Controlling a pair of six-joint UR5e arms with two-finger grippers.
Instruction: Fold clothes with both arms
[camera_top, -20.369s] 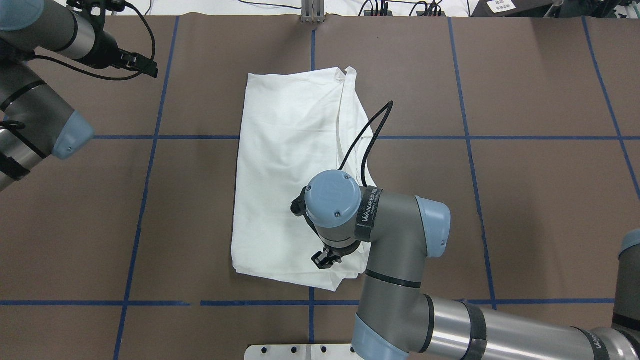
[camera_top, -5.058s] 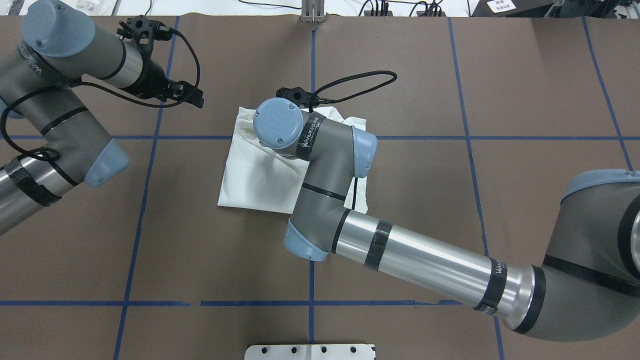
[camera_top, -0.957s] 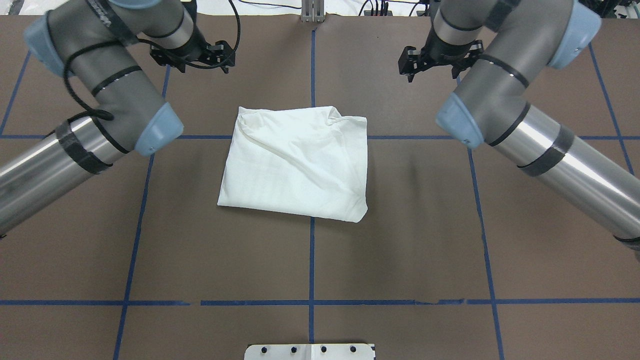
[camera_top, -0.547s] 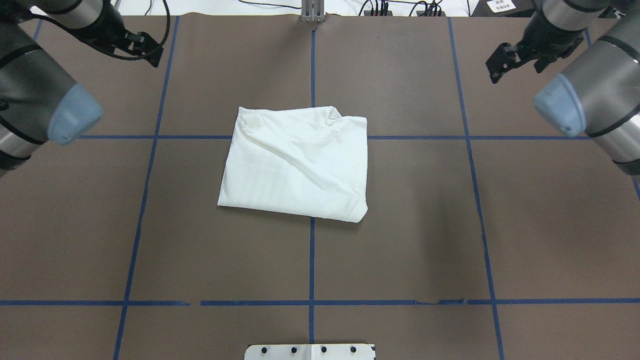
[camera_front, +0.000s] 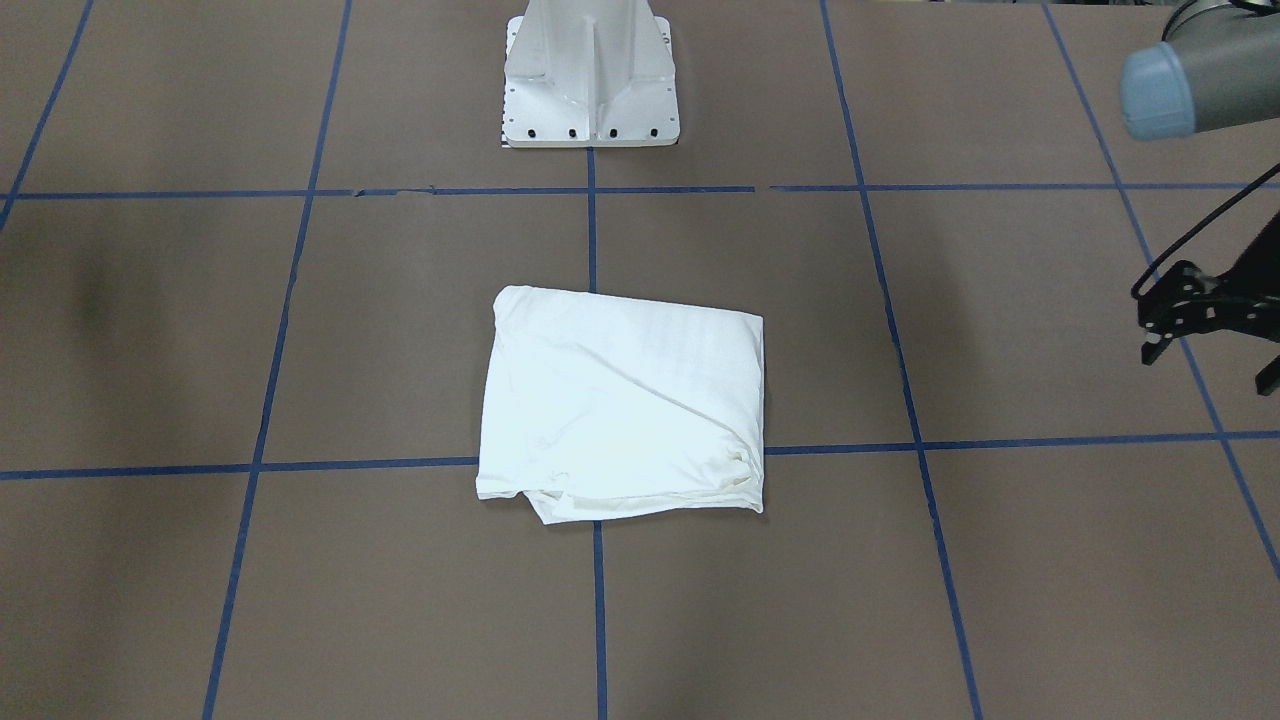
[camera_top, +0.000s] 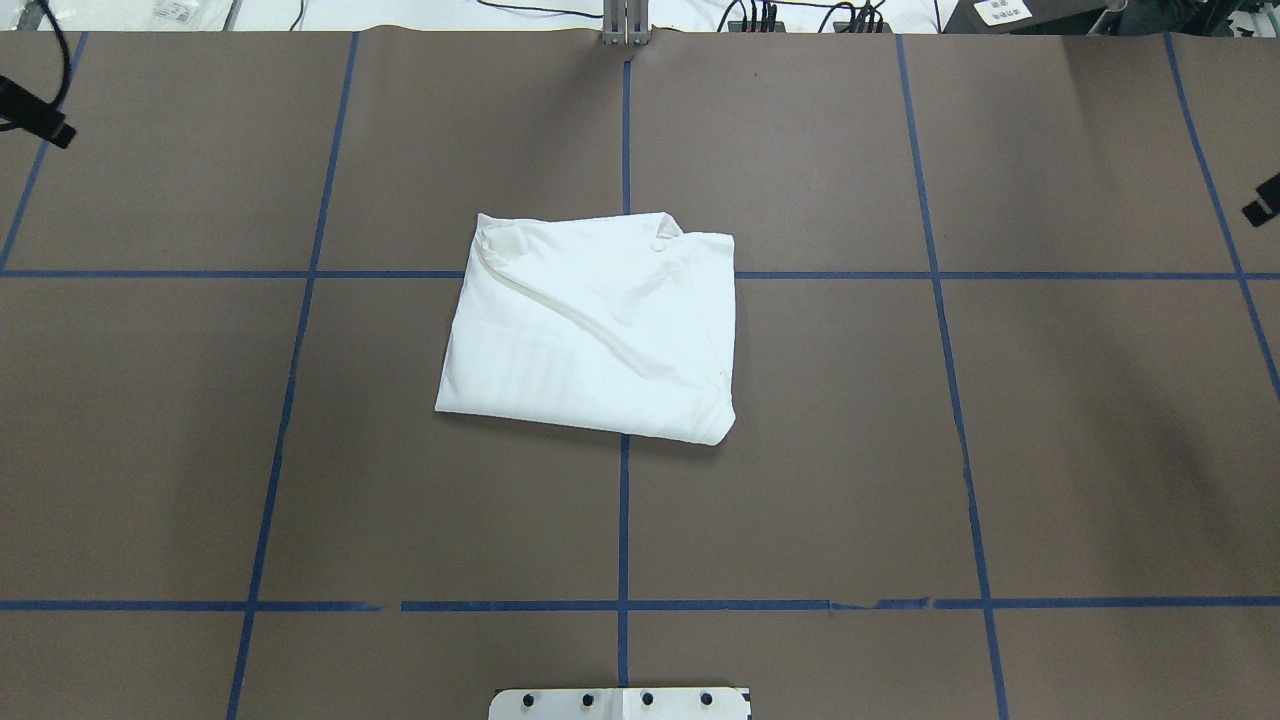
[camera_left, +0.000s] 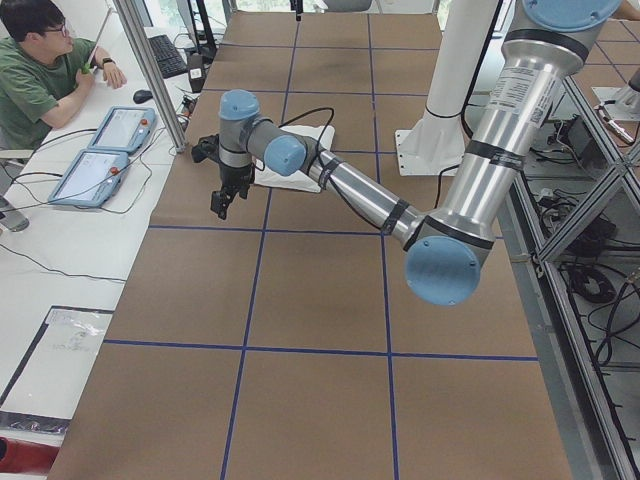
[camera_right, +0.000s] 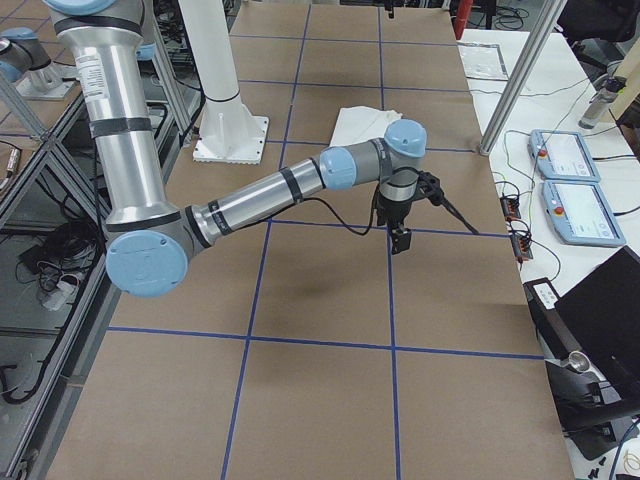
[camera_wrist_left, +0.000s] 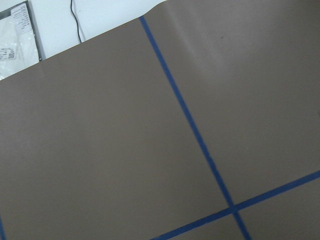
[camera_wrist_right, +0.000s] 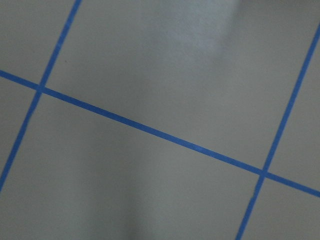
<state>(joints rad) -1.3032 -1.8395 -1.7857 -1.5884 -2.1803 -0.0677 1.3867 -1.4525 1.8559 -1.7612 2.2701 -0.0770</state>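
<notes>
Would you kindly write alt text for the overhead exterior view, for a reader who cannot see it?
A white shirt, folded into a rough rectangle, lies at the middle of a brown table marked with a blue tape grid. Only black slivers of the left gripper and right gripper show at the side edges, well clear of it.

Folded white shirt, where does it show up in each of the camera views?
Exterior front-facing: shirt at centre.
Overhead exterior: shirt just above centre.
Exterior left: shirt upper middle, partly behind the left arm.
Exterior right: shirt upper middle, beyond the right arm.
Left wrist-mounted: not in it.
Right wrist-mounted: not in it.
Shared landmark: white pedestal base, top in front-facing, bottom edge in overhead.
</notes>
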